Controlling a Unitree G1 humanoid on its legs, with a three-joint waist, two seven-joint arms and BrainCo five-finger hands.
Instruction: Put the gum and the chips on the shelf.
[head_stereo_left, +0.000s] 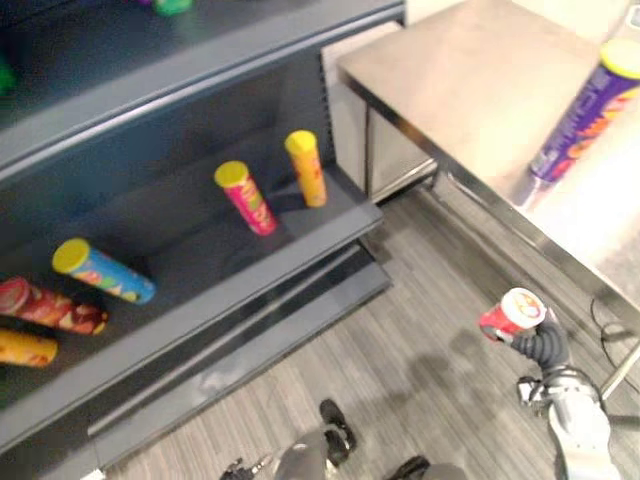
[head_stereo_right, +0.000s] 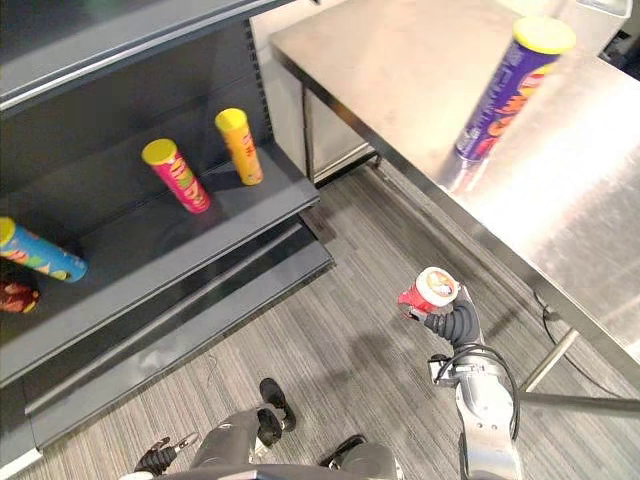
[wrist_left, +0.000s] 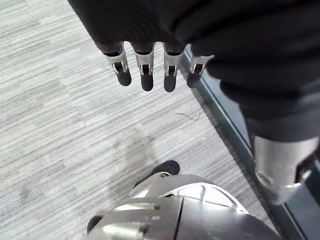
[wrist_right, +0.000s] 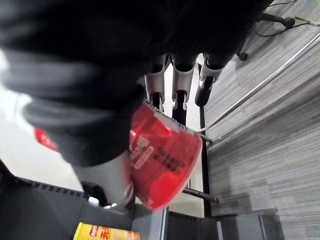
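Red can, grasped by the right robot hand above the floor. Purple can stands on the desk. Left robot hand released.

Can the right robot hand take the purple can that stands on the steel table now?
Probably not yet: the right robot hand is closed around a red can and sits low over the floor beside the table, so it has no free grip for the purple can.
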